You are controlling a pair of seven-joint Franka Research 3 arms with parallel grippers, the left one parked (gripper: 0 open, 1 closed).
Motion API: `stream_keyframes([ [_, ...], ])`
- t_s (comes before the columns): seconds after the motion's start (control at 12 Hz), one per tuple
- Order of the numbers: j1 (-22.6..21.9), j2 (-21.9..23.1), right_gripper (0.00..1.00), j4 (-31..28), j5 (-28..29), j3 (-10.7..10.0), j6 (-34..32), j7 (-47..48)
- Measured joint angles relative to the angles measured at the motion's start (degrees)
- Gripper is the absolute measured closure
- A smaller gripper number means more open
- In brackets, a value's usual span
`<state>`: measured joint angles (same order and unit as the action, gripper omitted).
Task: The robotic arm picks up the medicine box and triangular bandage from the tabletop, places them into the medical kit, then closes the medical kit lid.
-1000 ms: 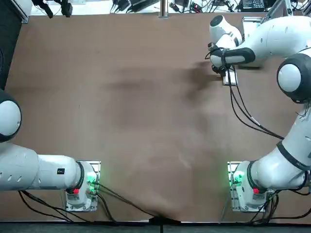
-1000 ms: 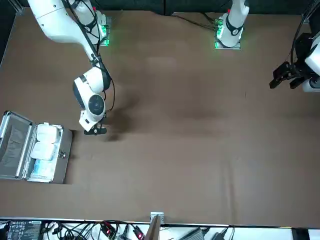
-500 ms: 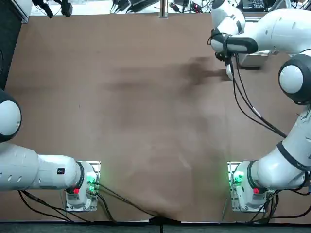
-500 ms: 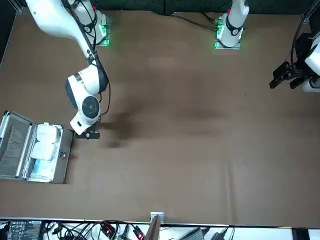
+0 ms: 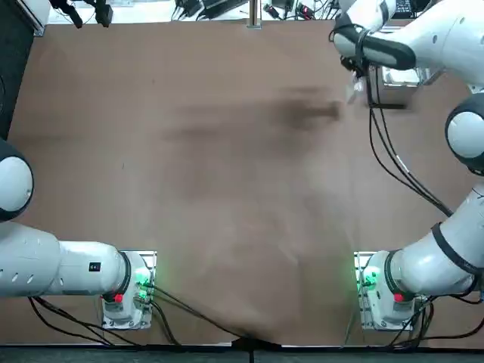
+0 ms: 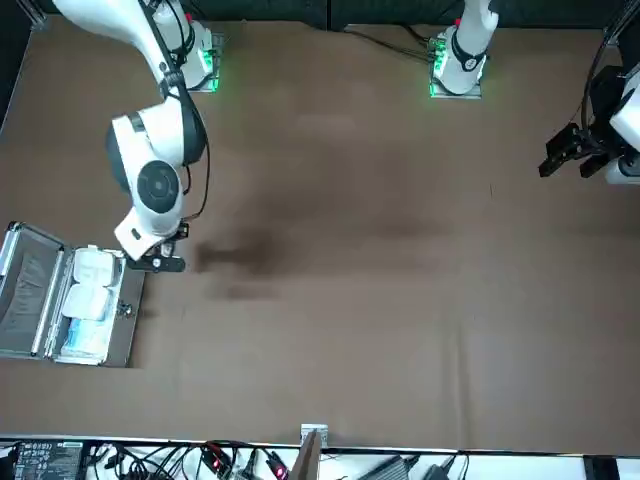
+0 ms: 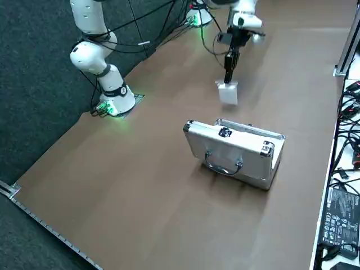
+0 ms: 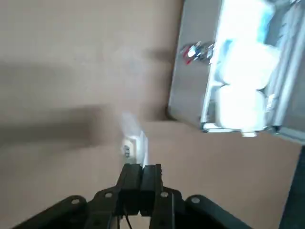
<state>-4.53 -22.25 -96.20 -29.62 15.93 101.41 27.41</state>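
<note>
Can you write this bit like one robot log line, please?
right end effector: shut on white packet, raised | medical kit: open

This is a robotics lab: two white jointed arms (image 5: 442,41) (image 5: 57,265) are mounted on metal base plates along one long edge of a brown worktop (image 5: 189,166). Black cables (image 5: 193,310) trail from the bases, and loose wiring (image 6: 160,462) and electronic gear are crowded beyond the opposite edge, beside an upright metal post (image 6: 308,458).
</note>
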Motion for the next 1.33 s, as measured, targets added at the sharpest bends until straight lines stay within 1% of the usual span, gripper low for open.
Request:
stream_keyframes([
  [0.17,0.46,0.81,0.99,3.56,0.44,-0.15,-2.01,-3.59],
  [0.33,2.37,1.03,0.99,8.12,1.60,-0.37,-3.26,-9.50],
  [0.42,5.70,1.02,0.99,12.24,2.16,-0.54,-3.48,-17.21],
  [0.58,9.31,0.60,0.99,15.42,2.41,-0.67,-3.05,-22.49],
  [0.75,11.79,-1.31,0.99,18.64,2.46,-0.75,-1.41,-24.39],
  [0.92,13.49,-4.30,0.99,21.30,2.45,-0.80,1.21,-24.41],
  [1.17,16.10,-8.38,0.99,23.30,2.44,-1.10,6.94,-24.40],
  [1.33,17.23,-10.08,0.99,23.84,2.44,-1.62,9.38,-24.40],
])
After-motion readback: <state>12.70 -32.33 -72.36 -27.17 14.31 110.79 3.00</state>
